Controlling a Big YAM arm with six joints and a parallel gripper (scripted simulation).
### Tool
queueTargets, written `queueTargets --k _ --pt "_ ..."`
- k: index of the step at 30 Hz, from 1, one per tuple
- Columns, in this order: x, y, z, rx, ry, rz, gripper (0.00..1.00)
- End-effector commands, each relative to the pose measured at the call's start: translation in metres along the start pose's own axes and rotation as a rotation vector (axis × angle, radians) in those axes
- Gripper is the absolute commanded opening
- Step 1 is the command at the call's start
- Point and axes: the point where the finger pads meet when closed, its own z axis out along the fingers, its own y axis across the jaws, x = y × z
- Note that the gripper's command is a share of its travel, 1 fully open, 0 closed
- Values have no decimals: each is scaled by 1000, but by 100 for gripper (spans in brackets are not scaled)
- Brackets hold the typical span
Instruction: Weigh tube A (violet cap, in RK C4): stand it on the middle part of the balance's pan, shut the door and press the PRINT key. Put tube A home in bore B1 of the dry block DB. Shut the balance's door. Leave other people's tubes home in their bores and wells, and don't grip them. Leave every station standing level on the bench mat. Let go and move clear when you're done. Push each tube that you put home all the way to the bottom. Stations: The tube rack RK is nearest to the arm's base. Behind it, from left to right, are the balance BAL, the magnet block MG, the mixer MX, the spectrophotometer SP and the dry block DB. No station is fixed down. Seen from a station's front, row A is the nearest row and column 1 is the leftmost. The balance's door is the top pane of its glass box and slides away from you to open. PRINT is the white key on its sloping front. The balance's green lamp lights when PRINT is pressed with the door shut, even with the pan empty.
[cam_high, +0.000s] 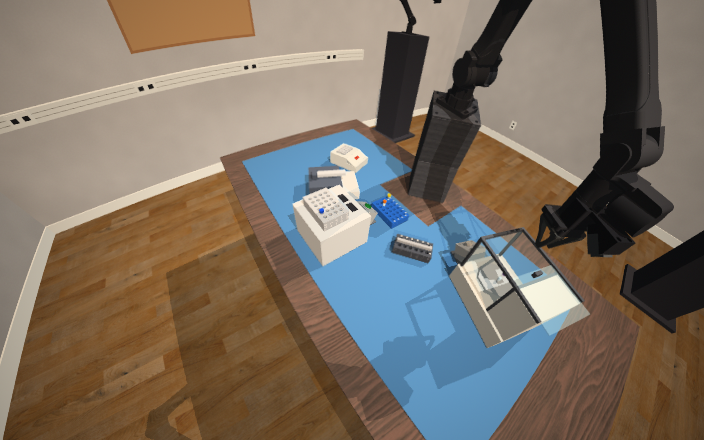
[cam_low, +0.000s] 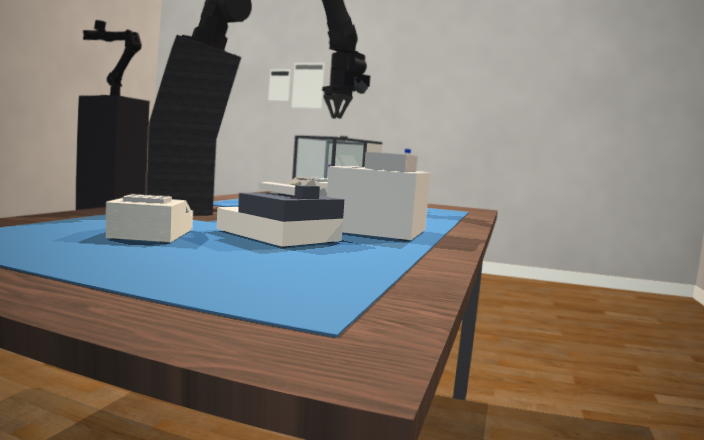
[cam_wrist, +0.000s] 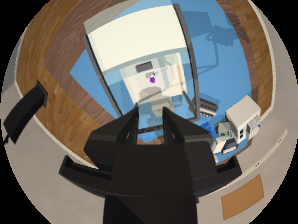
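The balance BAL (cam_high: 475, 311) (cam_low: 295, 158) (cam_wrist: 190, 75) stands on the mat. Its glass door (cam_high: 568, 317) is slid back, with its rear edge past the housing; the dark door handle (cam_high: 537, 273) (cam_wrist: 144, 66) lies behind the pan. Tube A's violet cap (cam_low: 329, 166) (cam_wrist: 152, 79) shows inside the glass box; the tube looks upright on the pan. My gripper (cam_high: 544, 244) (cam_low: 336, 116) (cam_wrist: 150, 110) is partly open and empty, above the balance. The dry block DB (cam_high: 348, 156) (cam_low: 137, 222) is the rightmost station. The PRINT key and lamp cannot be made out.
The blue rack RK (cam_high: 398, 220) holds tubes with orange and yellow caps. The magnet block (cam_high: 411, 249) lies between it and the balance. A tall white station (cam_high: 340, 243) (cam_low: 378, 202) carries a blue-capped tube. A grey-lidded station (cam_low: 290, 207) stands beside it.
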Motion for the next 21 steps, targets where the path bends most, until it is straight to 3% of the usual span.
queueTargets --k 1,4,6,7,10,13,14,17,19,21 --pt "-22 8 -2 0 -13 125 30" --pt "-21 8 -2 0 -13 225 30" --pt "-30 9 -19 -15 -45 295 30" --pt "-29 10 -2 -1 -14 325 30" --pt "-29 10 -2 -1 -14 424 30" --pt "-36 11 -17 -17 -40 504 30" --pt "-36 13 -2 -2 -14 535 30" --pt "-36 13 -2 -2 -14 568 30" --pt "-42 13 -16 -18 -37 637 30" --pt "-42 13 -17 -20 -37 704 30"
